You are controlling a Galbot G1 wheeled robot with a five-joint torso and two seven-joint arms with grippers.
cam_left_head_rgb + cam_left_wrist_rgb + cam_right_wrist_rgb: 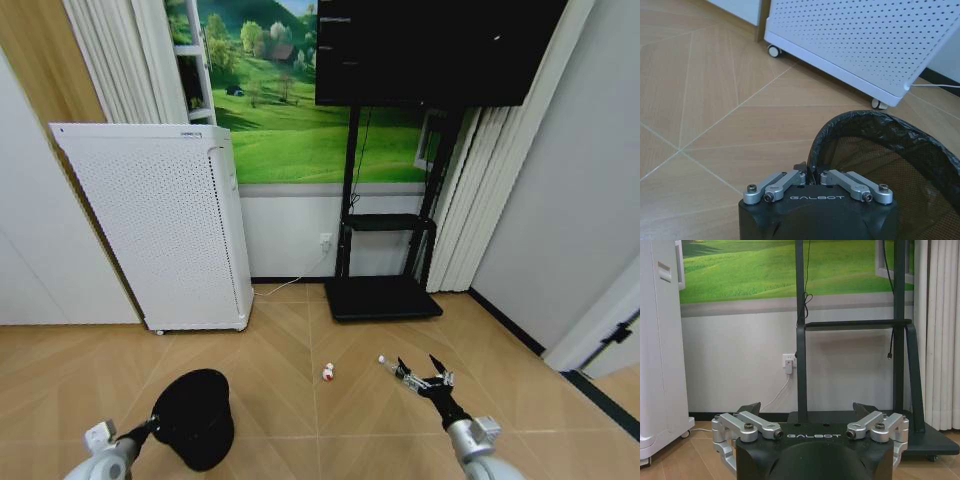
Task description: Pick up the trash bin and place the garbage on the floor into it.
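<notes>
The left pincer (152,424), low in the lower left of the head view, is closed on the rim of the trash bin (196,417), which it holds by its near edge; the left wrist view shows the fingers pinched tight on the bin's liner-covered rim (812,170), with the open mouth of the bin (880,165) to the lower right of that frame. The right pincer (420,374), at the lower right of the head view, is spread wide with nothing between its fingers, and it points toward the garbage on the floor: a small bottle (386,362) lies just beside its tips, and a red-and-white piece (328,373) lies a little further toward the centre of the frame, between the two arms. Beyond stand the white perforated appliance (160,225) at left and the TV stand (385,290) at centre. By my judgement the bin is in hand, so the first part is done; no litter is gathered yet, and I cannot see anything inside the bin.
</notes>
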